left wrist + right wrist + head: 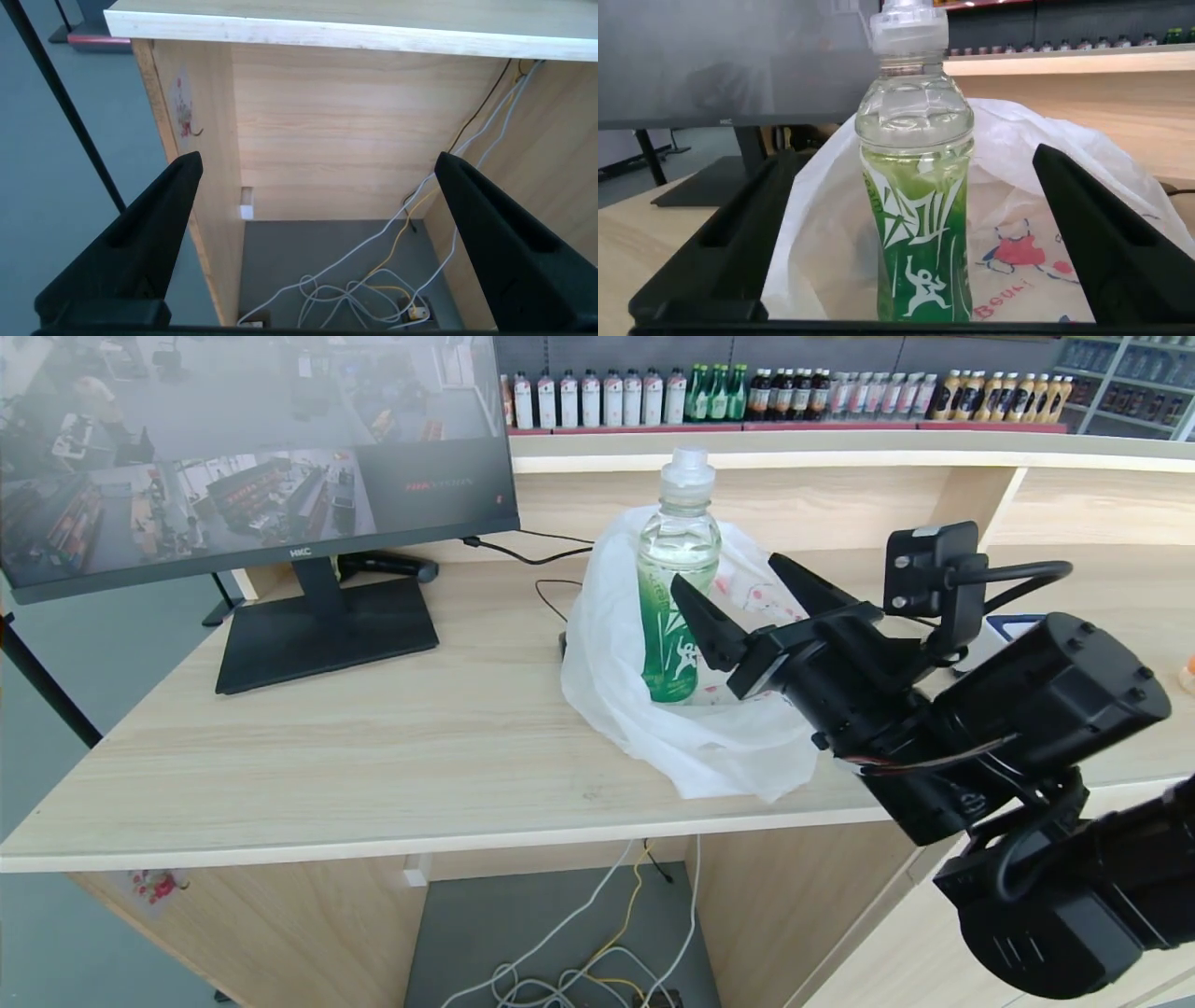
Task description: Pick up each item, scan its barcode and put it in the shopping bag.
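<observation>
A clear bottle [679, 577] with a green label and a white cap stands upright inside the white shopping bag [653, 709] on the wooden counter. In the right wrist view the bottle [915, 187] rises out of the bag [1046, 233] straight ahead. My right gripper [761, 593] is open just right of the bottle, its fingers apart and nothing between them. My left gripper [318, 243] is open too, held low in front of the counter and facing the space under it.
A monitor [252, 448] on a black stand occupies the counter's left. A black handheld scanner [387, 565] lies behind the stand. Cables [597, 952] hang under the counter. Shelves of bottles [784, 394] line the back wall.
</observation>
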`<state>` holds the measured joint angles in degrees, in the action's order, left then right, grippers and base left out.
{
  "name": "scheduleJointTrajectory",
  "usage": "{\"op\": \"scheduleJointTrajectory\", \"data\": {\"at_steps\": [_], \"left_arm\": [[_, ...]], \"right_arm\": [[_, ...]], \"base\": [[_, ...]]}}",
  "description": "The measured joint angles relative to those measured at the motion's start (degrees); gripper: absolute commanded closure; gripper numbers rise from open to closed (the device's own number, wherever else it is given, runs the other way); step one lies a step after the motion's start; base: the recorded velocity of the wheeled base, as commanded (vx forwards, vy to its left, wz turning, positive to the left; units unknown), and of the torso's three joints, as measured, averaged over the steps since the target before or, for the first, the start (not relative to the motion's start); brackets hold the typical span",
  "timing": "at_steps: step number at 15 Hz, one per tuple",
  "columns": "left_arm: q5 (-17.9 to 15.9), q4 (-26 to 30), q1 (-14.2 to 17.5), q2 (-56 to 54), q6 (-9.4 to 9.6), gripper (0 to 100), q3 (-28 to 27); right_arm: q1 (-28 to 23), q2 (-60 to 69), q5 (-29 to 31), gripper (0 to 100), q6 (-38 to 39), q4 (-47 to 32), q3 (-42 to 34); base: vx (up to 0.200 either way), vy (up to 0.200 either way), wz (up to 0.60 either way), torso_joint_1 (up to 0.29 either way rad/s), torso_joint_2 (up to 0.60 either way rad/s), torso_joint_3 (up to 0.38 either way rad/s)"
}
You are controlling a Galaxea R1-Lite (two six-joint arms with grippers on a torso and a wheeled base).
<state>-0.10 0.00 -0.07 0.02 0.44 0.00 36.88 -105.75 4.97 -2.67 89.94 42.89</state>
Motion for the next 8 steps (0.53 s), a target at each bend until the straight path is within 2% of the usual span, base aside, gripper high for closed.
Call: {"op": "scheduleJointTrajectory", "data": {"at_steps": [4,8], "left_arm": [[0.00,0.00,-0.04,0.00,-0.01,0,0.00],[0.00,0.00,-0.02,0.00,-0.06,0,0.00]], "right_arm": [[0.33,3.28,-0.05,0,0.05,0.00,-2.45],[0.39,3.80,-0.05,0,0.05,0.00,-2.45]], "base": [[0.000,0.000,0.00,0.000,0.00,0.000],[-0.200,0.000,0.00,0.005,0.00,0.002]]}}
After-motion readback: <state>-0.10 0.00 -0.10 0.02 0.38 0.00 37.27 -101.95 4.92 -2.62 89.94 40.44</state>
